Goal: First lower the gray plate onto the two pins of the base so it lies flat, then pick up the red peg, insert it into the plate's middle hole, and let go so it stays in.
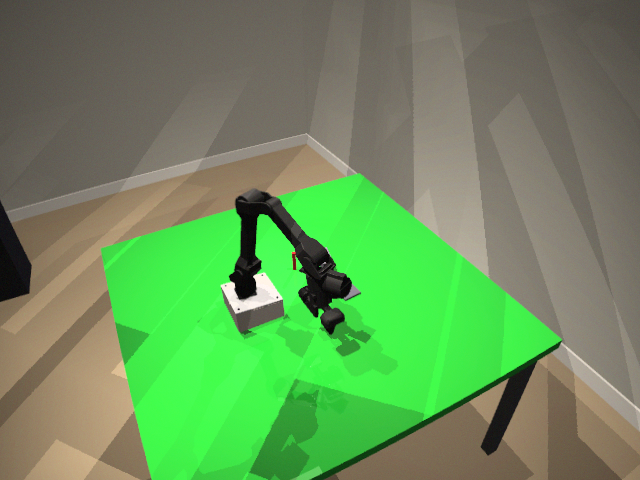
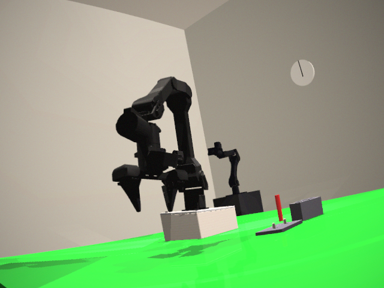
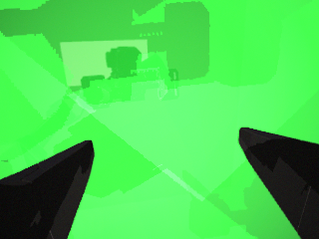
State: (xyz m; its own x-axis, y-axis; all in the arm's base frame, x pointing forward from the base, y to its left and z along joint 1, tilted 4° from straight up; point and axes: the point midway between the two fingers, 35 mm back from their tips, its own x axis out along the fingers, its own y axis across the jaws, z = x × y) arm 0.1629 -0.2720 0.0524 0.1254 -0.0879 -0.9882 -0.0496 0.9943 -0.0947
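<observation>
My gripper (image 2: 153, 210) is open and empty, and hangs fingers-down above the green table, beside the arm's white mounting block (image 2: 198, 221). It also shows in the top view (image 1: 321, 316) and in the wrist view (image 3: 165, 137), where only bare table and shadows lie between the fingers. A flat dark base (image 2: 279, 227) with two small light pins lies on the table well apart from the gripper. The red peg (image 2: 278, 207) stands upright just behind it, and shows in the top view too (image 1: 294, 259). A gray block-shaped plate (image 2: 306, 207) rests on the table next to the base, not on the pins.
A corner of the base (image 1: 353, 293) peeks out behind the wrist in the top view. A second dark arm (image 2: 231, 167) stands on a dark box (image 2: 239, 201) beyond the table. The table edge runs behind the white block and the base.
</observation>
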